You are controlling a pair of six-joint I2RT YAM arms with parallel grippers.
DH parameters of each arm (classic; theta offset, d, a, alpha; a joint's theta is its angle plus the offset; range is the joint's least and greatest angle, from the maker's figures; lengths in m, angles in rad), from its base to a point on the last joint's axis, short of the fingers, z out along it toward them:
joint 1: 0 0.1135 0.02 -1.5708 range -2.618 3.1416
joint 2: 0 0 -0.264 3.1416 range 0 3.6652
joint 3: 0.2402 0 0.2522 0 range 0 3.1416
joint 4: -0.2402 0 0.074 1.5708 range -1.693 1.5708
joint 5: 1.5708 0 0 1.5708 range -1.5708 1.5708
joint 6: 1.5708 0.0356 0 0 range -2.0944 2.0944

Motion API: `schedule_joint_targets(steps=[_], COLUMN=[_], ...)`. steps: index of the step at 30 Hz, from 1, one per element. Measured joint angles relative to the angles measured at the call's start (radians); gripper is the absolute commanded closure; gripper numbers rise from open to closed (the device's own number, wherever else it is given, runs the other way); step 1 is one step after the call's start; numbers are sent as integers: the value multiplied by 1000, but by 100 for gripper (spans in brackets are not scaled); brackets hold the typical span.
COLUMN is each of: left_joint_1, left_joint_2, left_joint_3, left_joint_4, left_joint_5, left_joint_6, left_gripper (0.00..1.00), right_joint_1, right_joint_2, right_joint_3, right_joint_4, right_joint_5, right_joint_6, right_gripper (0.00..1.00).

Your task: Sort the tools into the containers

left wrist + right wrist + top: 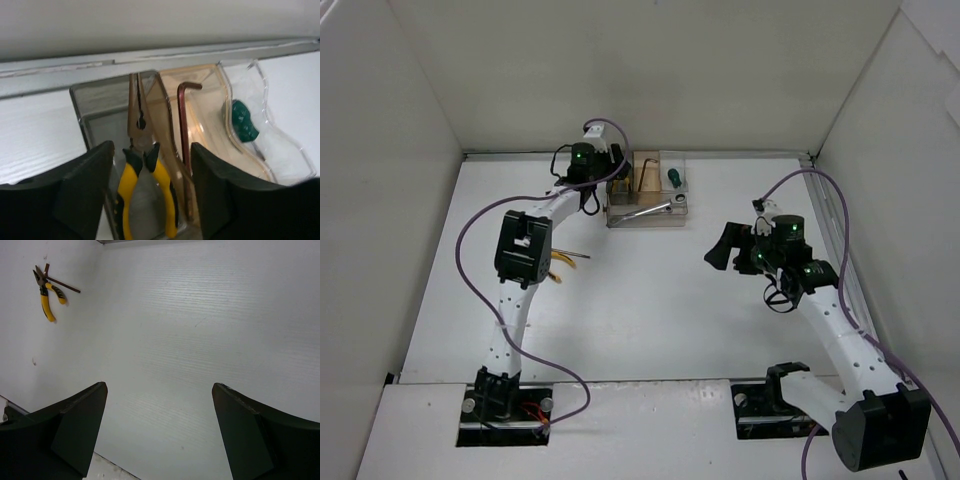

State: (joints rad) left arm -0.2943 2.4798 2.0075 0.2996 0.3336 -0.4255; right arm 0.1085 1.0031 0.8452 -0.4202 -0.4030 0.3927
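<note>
Left claw (151,155) gapes around the boxed pliers (142,125); loose pliers (46,300), upper left of right-wrist view, look rigid, weighty: grip both handles.

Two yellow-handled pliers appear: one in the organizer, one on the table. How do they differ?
Pose: the boxed pliers stand nose-up in the organizer's grey end compartment; the table pliers lie flat on the table. Progress: the boxed pliers are sorted, the table pliers are not. Neighbours: a hex key stands one compartment over from the boxed pliers; a thin dark rod lies at the table pliers' nose. Both have yellow handles.
</note>
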Motion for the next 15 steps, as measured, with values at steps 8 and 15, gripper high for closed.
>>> schedule_joint_targets(steps=[8,15], left_joint_1=[0,0], left_joint_2=[-187,-578], left_joint_3=[-164,-350], left_joint_4=[-53,-254], left_joint_5=[-136,-452], left_joint_6=[3,-122], left_gripper=[21,19], right_joint_1=[0,0], right_joint_2=[-30,-36], right_joint_3=[0,2], right_joint_4=[-6,-37], right_joint_5=[-2,23], right_joint_6=[-1,-1], right_gripper=[16,17])
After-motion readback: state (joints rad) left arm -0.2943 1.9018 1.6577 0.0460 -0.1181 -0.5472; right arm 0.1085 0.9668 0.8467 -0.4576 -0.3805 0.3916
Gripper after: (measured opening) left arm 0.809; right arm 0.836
